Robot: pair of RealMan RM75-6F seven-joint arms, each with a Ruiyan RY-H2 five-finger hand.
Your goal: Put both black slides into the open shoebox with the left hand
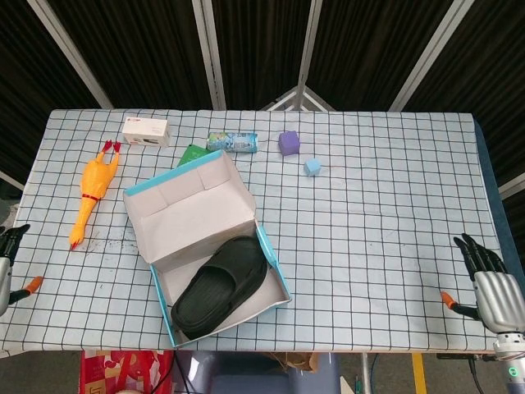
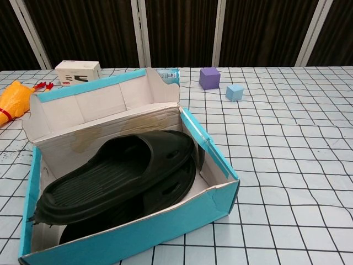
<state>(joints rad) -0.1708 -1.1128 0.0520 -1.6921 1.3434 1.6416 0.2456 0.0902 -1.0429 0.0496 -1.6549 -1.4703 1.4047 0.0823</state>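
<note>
At the far left edge of the head view the left hand [image 1: 8, 267] is seen only in part, at the rim of the checked tabletop [image 1: 385, 213]; its dark fingers are spread and nothing is held in it. Just inward of it, a yellow rubber chicken [image 1: 92, 190] is laid lengthwise along the left side of the tabletop; behind the chicken a small white box [image 1: 145, 130] is placed near the far edge.

Toward the middle-left the open shoebox [image 1: 275, 267] is found, turquoise outside and pale inside, with its lid [image 1: 184, 205] folded back toward the far side; both black slides [image 2: 116, 176] are contained in it, one stacked on top of the other, as is shown plainly in the chest view; the upper slide is laid sole down and slanted across the box.

Behind the lid a green packet [image 1: 192, 154] and a blue-green tube [image 1: 232, 142] are set near the far edge; further right a purple cube [image 1: 289, 142] and a smaller light blue cube [image 1: 312, 167] are placed near one another but apart.

At the lower right corner the right hand [image 1: 486, 283] is held above the tabletop, fingers apart and empty.
</note>
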